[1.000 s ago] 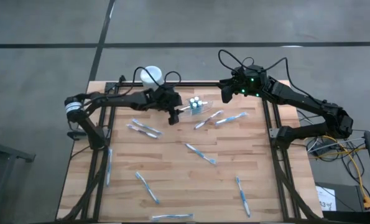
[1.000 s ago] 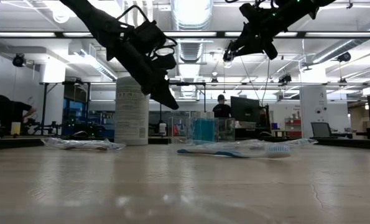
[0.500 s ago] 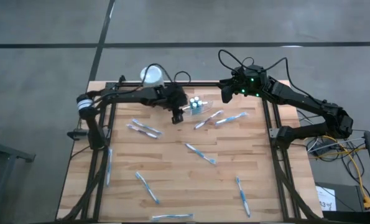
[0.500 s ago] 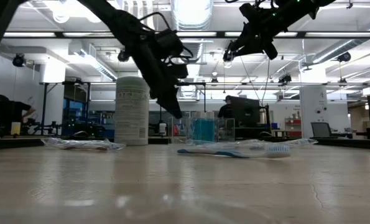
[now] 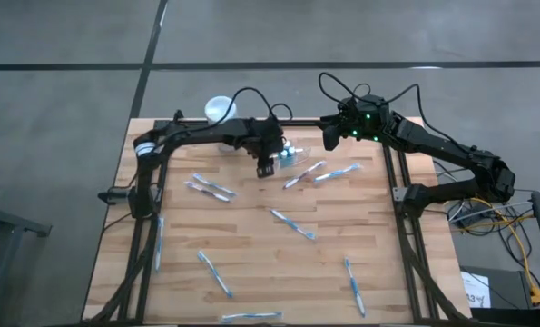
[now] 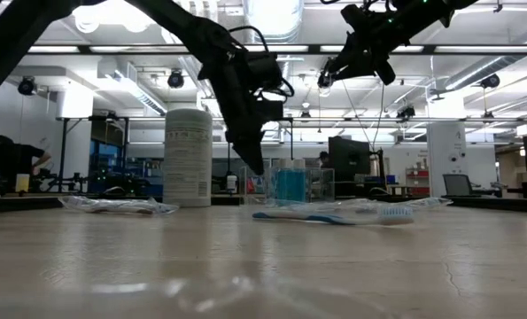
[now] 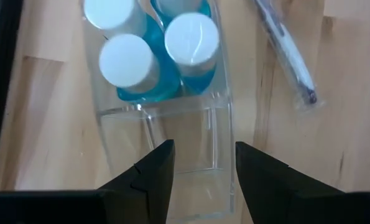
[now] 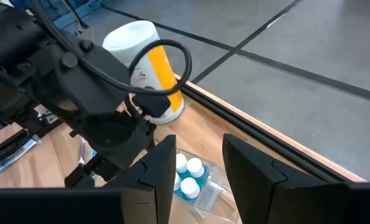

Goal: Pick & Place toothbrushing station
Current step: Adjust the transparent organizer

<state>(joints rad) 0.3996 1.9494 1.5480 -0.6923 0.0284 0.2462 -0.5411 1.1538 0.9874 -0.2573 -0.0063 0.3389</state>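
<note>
Approach geometry at the toothbrushing station. The toothbrushing station [image 5: 290, 154], a small clear holder carrying blue bottles with white caps, stands on the table [image 5: 251, 263] near its far edge, between the white cylindrical container [image 5: 220, 110] and a pair of wrapped toothbrushes [image 5: 324, 173]. The left pincer [image 5: 265, 167] hangs just beside the holder, on the side toward the left arm's base, tips pointing down. In the left wrist view the left pincer [image 7: 200, 165] stands open with nothing held, its two fingers [image 7: 157, 171] straddling the empty end of the holder [image 7: 166, 143]; the holder's long axis runs straight away from the pincer, with the bottles in the far half. The gap looks narrower than the holder's width, so a grasp would likely have to take one wall or partition, not the whole body. The right pincer [image 5: 329, 134] waits raised farther off, also open and empty; the left arm is plainly the nearer.
</note>
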